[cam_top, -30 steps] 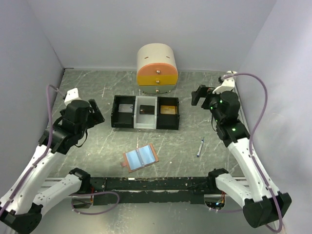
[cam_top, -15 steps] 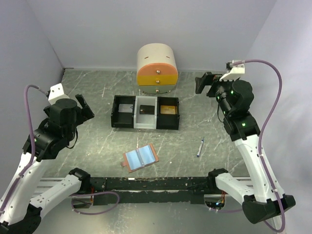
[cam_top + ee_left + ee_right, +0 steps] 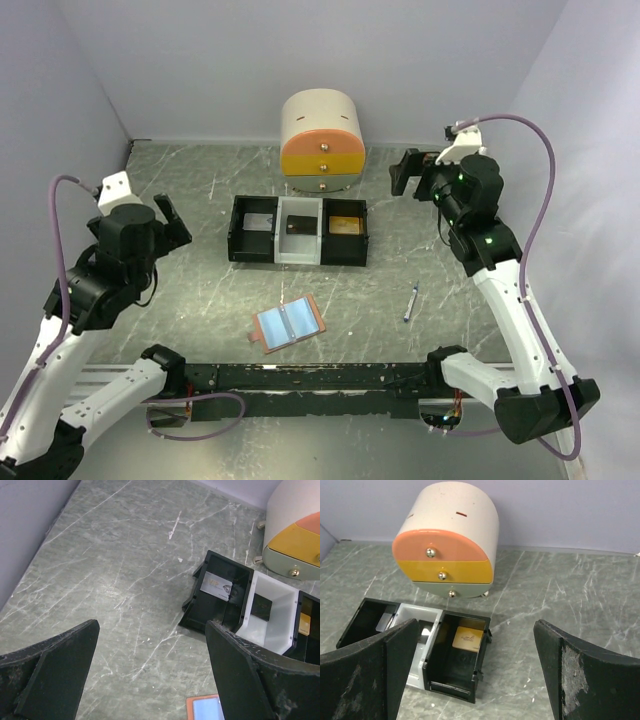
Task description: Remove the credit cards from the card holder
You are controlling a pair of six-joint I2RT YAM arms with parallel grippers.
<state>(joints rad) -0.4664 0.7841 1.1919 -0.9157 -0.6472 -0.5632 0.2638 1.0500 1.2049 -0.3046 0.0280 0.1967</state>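
Top view, left gripper (image 3: 174, 222): jaws spread wide with nothing between them, raised over the left side of the table (image 3: 200, 290).
Top view, right gripper (image 3: 405, 178): spread fully and holding nothing, up at the far right, beside the drawer cabinet (image 3: 322, 143).
Top view, card holder (image 3: 288, 323): lies unfolded with its blue lining up, near the front rail, well apart from both grippers.
Top view, tray (image 3: 236, 240): the grey card (image 3: 260, 222) is in the left black compartment, the black card (image 3: 297, 224) in the white middle one, and the orange-gold card (image 3: 346, 224) in the right black one.
Top view, pen (image 3: 411, 301): on the table, to the right of the card holder.
Left wrist, fingers (image 3: 50, 670): far apart, with bare table between them. The grey card (image 3: 216, 586) and black card (image 3: 260, 607) sit in their compartments. A corner of the card holder (image 3: 207, 711) shows at the bottom edge.
Right wrist, fingers (image 3: 365, 675): far apart and empty. The orange-gold card (image 3: 468, 638) lies in the nearest black compartment. The drawer cabinet (image 3: 447, 545) stands behind the tray.
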